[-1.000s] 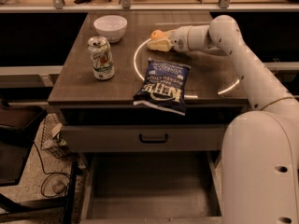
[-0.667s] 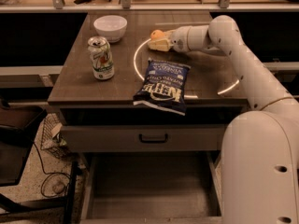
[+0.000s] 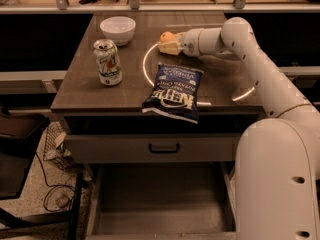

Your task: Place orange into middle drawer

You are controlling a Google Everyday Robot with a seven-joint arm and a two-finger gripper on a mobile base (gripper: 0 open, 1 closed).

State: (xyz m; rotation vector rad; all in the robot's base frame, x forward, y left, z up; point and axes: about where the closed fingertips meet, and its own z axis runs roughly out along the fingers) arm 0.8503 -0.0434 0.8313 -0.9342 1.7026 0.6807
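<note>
Sitting where on the counter, this small round orange fruit (image 3: 166, 36)? the first observer asks.

Toward the back of the dark wooden tabletop (image 3: 80, 81), the second answers, a little right of the middle, at the upper edge of a pale ring of light (image 3: 144, 66). The robot's yellowish two-finger gripper (image 3: 167, 46) lies right against it, reaching in from the right at the end of the white arm (image 3: 240, 39).

First: Is the gripper holding the fruit?

Second: That cannot be told. The orange shows just above and behind the gripper's tip, touching or nearly so. Whether the gripper has closed on it is hidden from this side.

First: And the relation the coming move turns on?

Second: The orange lies at the gripper's leftward end, on its far side. The gripper's long axis runs roughly level, right to left across the table. The wide grey middle drawer (image 3: 160, 204) stands pulled open at the bottom, its flat floor bare, well below the tabletop and nearer the camera. So the carry would probably run forward over the table's front edge and then down.

First: What lies along that line?

Second: The dark blue crinkled chip bag (image 3: 174, 91) lies flat between the orange and the front edge, overhanging it slightly. Below it sits the shut upper grey drawer front with its black bar handle (image 3: 163, 147). The green-and-white soda can (image 3: 108, 62) and the white bowl (image 3: 118, 29) stand well off to the left.
</note>
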